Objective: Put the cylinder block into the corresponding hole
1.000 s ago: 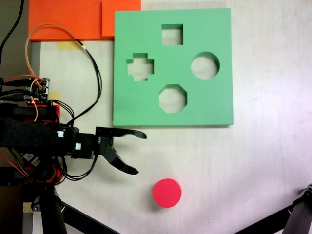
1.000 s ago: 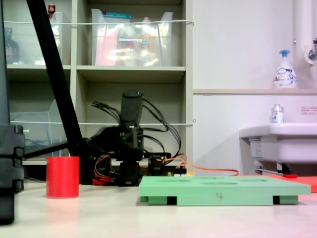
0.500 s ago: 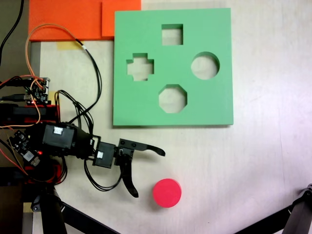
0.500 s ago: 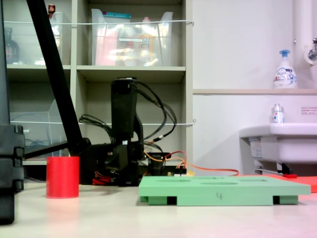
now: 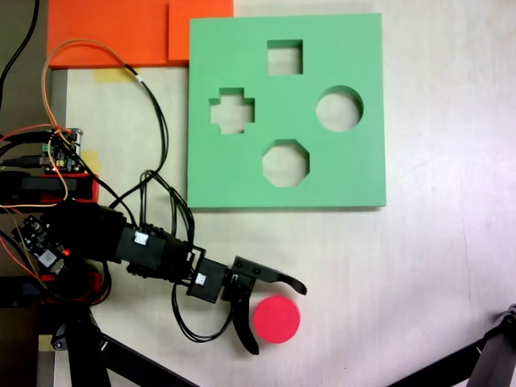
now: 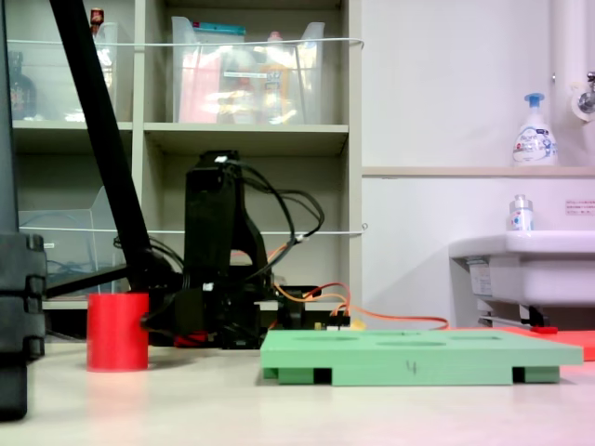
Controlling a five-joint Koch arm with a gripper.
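Lab: shelving [image 6: 251, 139], sink [image 6: 525, 265], soap bottle [image 6: 535, 132].

In the second exterior view the gripper's fingertips are hidden behind the cylinder block [image 6: 117, 332] and the arm's body, the green foam board [image 6: 418, 357] shows its top only at a low slant so its cut-outs cannot be told apart, and the orange sheet [image 5: 113, 31] is cut off by the first exterior view's top edge.

**Background Clutter Around the Workspace**

Orange foam sheets [image 5: 121, 32] are lying at the upper left of the first exterior view. In the second exterior view, a soap dispenser [image 6: 535, 131] is standing upper right above a sink [image 6: 521, 263]; shelves [image 6: 246, 139] are holding what may be plastic bins.
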